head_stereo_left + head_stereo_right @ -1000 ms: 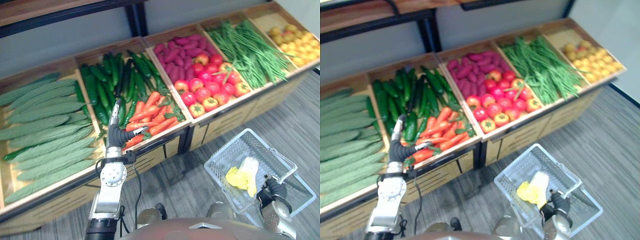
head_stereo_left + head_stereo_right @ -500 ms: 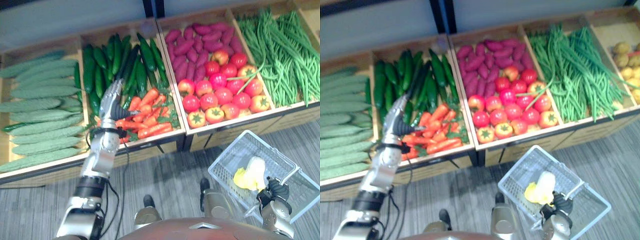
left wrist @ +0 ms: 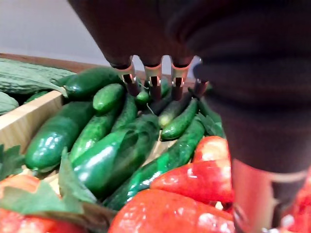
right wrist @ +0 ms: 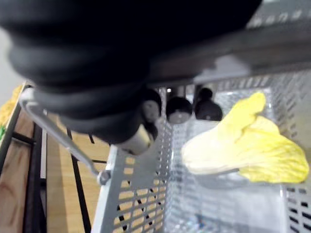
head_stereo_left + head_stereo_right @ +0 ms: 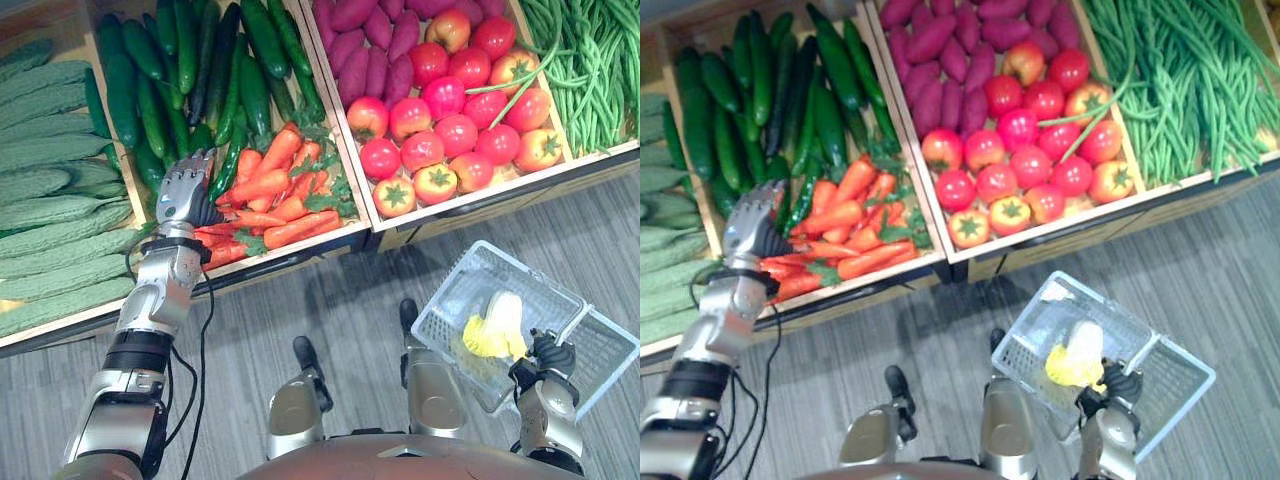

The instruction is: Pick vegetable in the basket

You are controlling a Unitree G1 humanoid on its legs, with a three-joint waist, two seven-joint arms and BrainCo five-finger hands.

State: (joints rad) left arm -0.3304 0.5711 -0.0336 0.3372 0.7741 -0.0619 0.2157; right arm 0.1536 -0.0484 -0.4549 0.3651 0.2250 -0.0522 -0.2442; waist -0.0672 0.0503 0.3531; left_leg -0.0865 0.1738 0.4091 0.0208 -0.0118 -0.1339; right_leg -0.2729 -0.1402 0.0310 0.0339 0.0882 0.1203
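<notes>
My left hand (image 5: 178, 195) hovers open over the left edge of the carrots (image 5: 275, 195), with its fingers (image 3: 151, 80) straight and pointing at the dark green cucumbers (image 3: 112, 145). It holds nothing. At the lower right, my right hand (image 5: 548, 356) is shut on the handle (image 4: 63, 141) of a white mesh basket (image 5: 440, 305) held above the floor. A yellow-white leafy cabbage (image 5: 495, 325) lies in the basket (image 4: 141, 204).
The wooden stand holds bitter gourds (image 5: 50, 200) at the left, cucumbers (image 5: 190, 70) behind the carrots, tomatoes (image 5: 450, 130) with purple sweet potatoes (image 5: 370, 50) behind them, and green beans (image 5: 590, 70) at the right. Grey floor lies before the stand.
The camera has tipped down and closer, so the stand has slid up the picture. The left hand stays by the carrots' left edge. The right hand still holds the basket.
</notes>
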